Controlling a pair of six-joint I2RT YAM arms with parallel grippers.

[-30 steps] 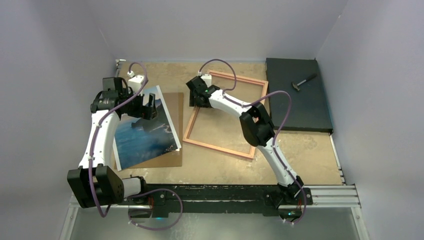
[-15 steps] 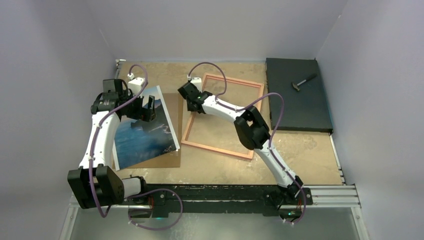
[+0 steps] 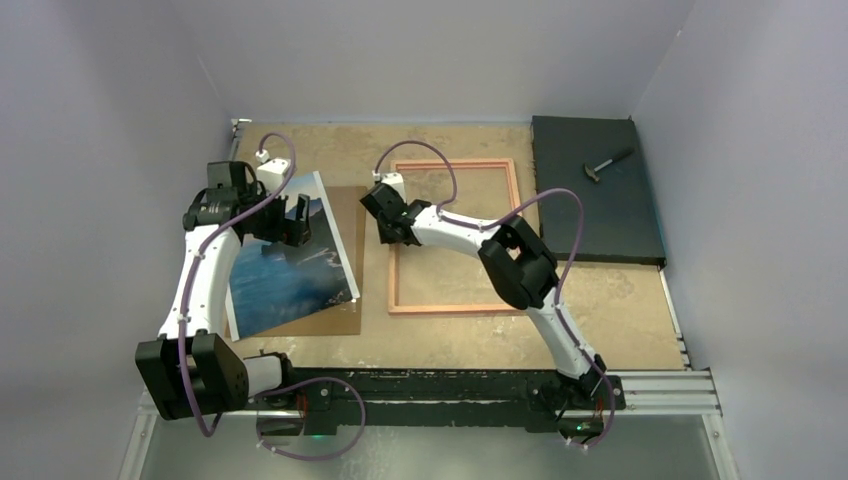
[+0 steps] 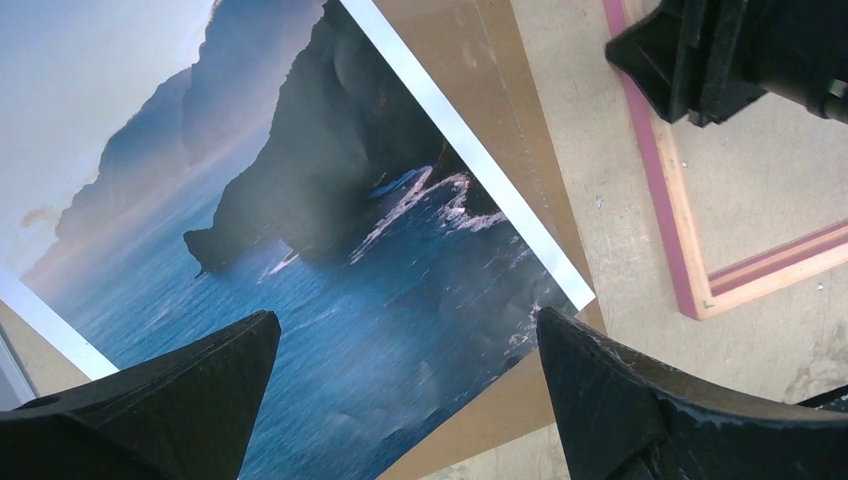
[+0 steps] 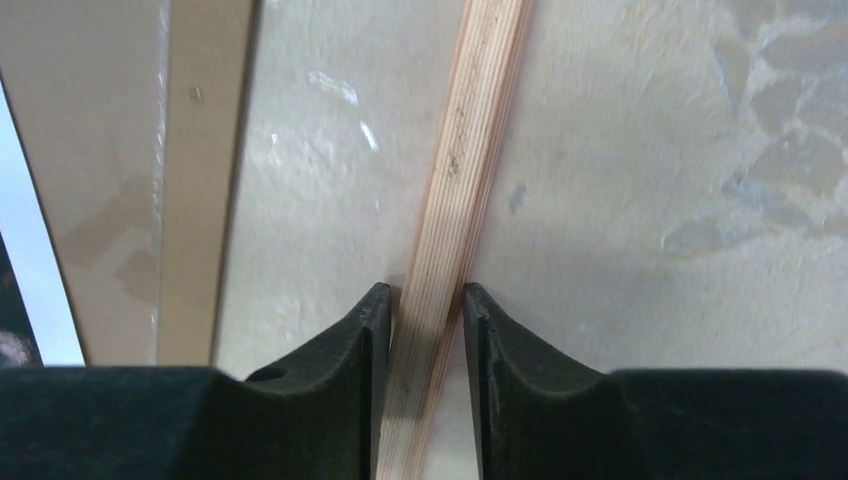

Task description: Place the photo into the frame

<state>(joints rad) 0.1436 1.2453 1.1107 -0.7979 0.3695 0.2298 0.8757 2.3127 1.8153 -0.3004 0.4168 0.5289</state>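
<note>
Right wrist view, right fingers [image 5: 340, 400] clamping frame [image 5: 455, 200] edge, photo [image 3: 285, 265] lying near.

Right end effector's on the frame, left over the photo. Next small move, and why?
Probably open the right end effector to let go of the frame: the left one hangs open above, the photo lies on the backing board, and the right end effector grips the frame rail.

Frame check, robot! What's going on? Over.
Right gripper clamped on frame rail. Left gripper open above photo. Photo on brown board, beside frame. Nothing between.
</note>
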